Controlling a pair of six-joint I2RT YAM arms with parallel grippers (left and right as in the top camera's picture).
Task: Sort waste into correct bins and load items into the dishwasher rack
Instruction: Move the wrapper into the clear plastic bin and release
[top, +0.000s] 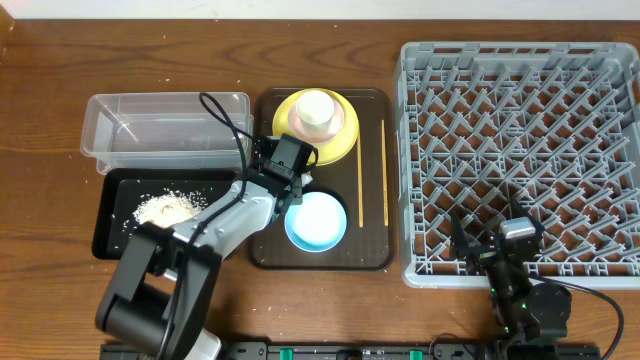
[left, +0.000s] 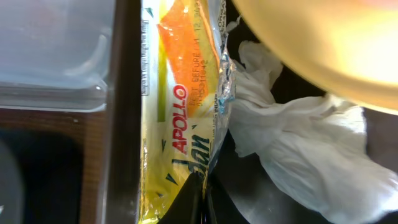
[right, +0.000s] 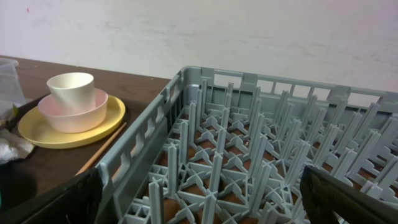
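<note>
Two arms, one step in hand: waste sorting, wrapper stage. Left pincer (left: 202, 200): shut tight, apparently pinching the near end of the snack wrapper (left: 180, 112), a flat, glossy foil sachet in yellow, orange and green with a crimped edge, lying along the left rim of the dark brown serving tray (top: 375, 255). Crumpled white tissue (left: 292, 143): soft, creased, touching the wrapper and tucked against the yellow plate (top: 340, 140). Rice (top: 165, 208): loose white grains heaped in the shallow black tray (top: 110, 225). Clear tub (top: 165, 125): rigid, transparent, rectangular, just behind the black tray. Next move, by judgement: lift the wrapper clear without dragging the tissue, carry it left to a bin, probably the tub. Dishes not yet loaded: matte round plate bearing the pink bowl (top: 340, 122) and white cup (top: 316, 110); blue bowl (top: 316, 221); thin wooden chopsticks (top: 360, 180). Rack (top: 520, 160): grey plastic peg grid on the wooden surface (top: 200, 50). Right pincer (top: 492, 245): spread wide, holding nothing, at the rack's near edge.
</note>
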